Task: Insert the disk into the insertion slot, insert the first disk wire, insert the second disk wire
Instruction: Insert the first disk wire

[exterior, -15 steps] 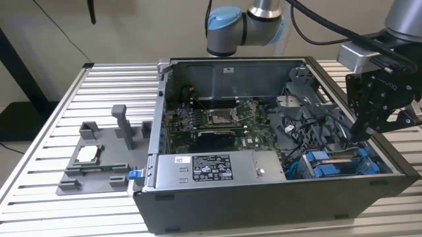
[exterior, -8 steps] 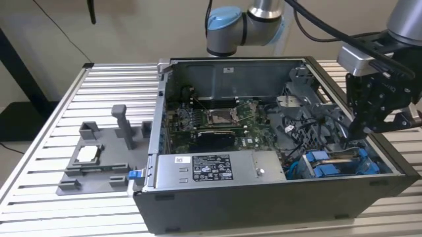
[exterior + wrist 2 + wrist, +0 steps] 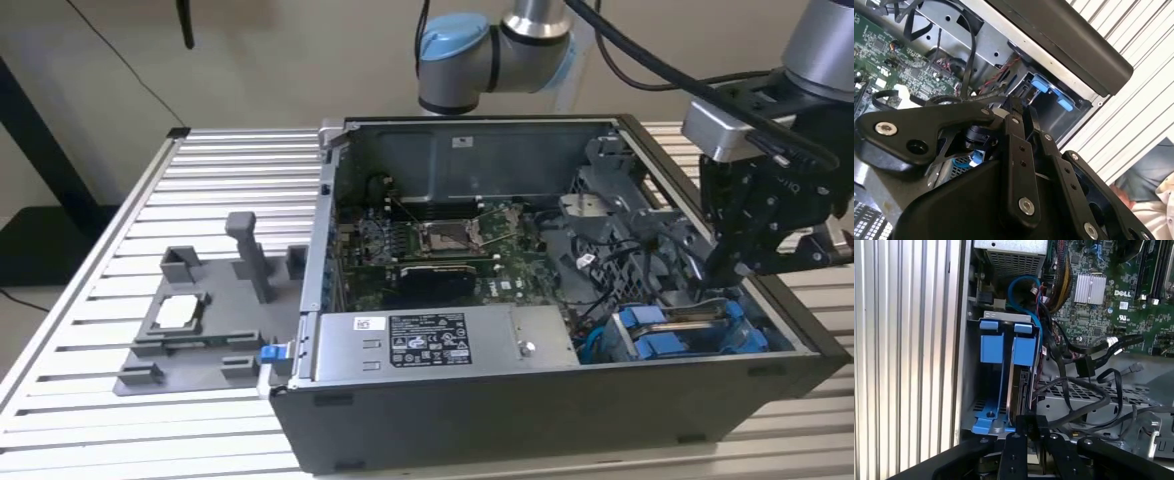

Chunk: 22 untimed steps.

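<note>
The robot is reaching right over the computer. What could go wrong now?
1. The tool sits right at the edge of the disk in its slot. A crooked push there might jam or scrape something.
2. Loose black wires hang close beside the tool, so it could snag or tug one.
3. In the exterior view the tool is close to the rim of the case, so it might bump the wall.
</note>
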Each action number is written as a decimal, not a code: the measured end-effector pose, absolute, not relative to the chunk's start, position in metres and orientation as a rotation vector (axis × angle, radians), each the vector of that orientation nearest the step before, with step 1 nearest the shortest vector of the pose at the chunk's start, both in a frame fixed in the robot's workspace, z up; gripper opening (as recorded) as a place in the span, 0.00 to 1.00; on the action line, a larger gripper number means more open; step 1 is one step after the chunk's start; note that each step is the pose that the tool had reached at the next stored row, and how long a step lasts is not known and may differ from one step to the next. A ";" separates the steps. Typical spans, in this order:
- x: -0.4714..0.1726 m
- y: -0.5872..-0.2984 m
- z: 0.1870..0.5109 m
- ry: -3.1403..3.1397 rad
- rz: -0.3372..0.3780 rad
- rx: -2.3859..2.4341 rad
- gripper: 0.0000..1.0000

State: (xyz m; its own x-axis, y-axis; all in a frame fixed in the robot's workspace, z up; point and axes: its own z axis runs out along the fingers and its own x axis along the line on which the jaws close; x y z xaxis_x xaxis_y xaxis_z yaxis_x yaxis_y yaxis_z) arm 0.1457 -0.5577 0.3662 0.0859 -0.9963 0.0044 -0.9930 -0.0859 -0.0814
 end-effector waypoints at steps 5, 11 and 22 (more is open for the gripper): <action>0.146 -0.559 0.359 2.089 -0.087 -2.269 0.19; 0.146 -0.563 0.353 2.105 -0.081 -2.257 0.19; 0.148 -0.565 0.344 2.137 -0.064 -2.212 0.19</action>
State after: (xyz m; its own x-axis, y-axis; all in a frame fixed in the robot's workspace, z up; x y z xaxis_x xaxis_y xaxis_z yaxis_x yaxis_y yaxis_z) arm 0.1478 -0.5647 0.3435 0.0355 -0.9993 -0.0154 -0.9965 -0.0342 -0.0757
